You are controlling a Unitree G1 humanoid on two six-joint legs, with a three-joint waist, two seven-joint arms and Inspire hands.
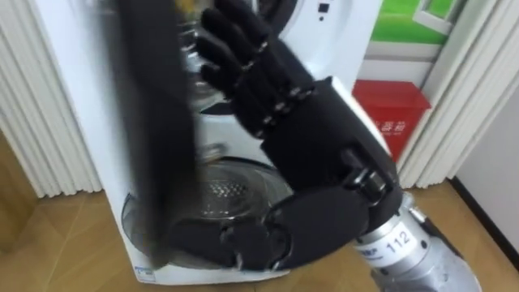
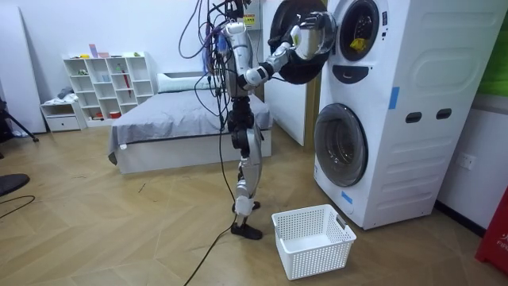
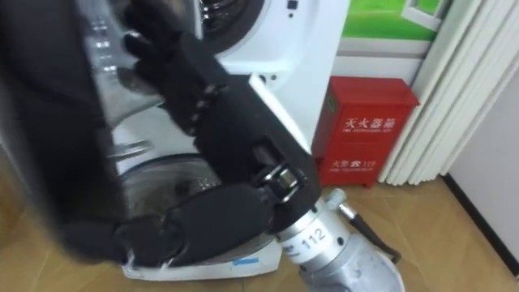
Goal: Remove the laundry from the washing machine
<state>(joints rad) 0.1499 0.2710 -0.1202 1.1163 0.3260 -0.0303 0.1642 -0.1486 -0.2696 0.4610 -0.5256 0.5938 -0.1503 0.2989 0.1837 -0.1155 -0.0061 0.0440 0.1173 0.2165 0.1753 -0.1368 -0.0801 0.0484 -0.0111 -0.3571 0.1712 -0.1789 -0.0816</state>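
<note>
Two washers are stacked here, and the robot stands upright on the wood floor (image 2: 119, 222) right in front of them, with a bed (image 2: 171, 119) behind it. The upper washing machine (image 2: 401, 36) has its door (image 1: 150, 122) swung wide open toward the robot.

The right robot hand (image 1: 300, 138) is raised high, up at that door. Its fingers (image 1: 235, 49) are stretched out pretty much straight along the door's inner side, and the thumb reaches out low toward the door's dark edge. It's an open hand lying against the door. I honestly can't tell if the thumb hooks round the rim.

The clothes haven't been touched. A yellow garment (image 2: 359, 44) sits inside the upper drum, well past the hand.

Below it, the lower washing machine (image 2: 381, 159) has its round glass door shut, and you can see shiny drum metal through it in the eye views.

A white plastic laundry basket (image 2: 313, 238) sits on the floor just beside the robot's feet, in front of the lower machine. A red cabinet (image 1: 389, 109) stands on the floor past the washers, by the white pleated curtain (image 1: 478, 89).
</note>
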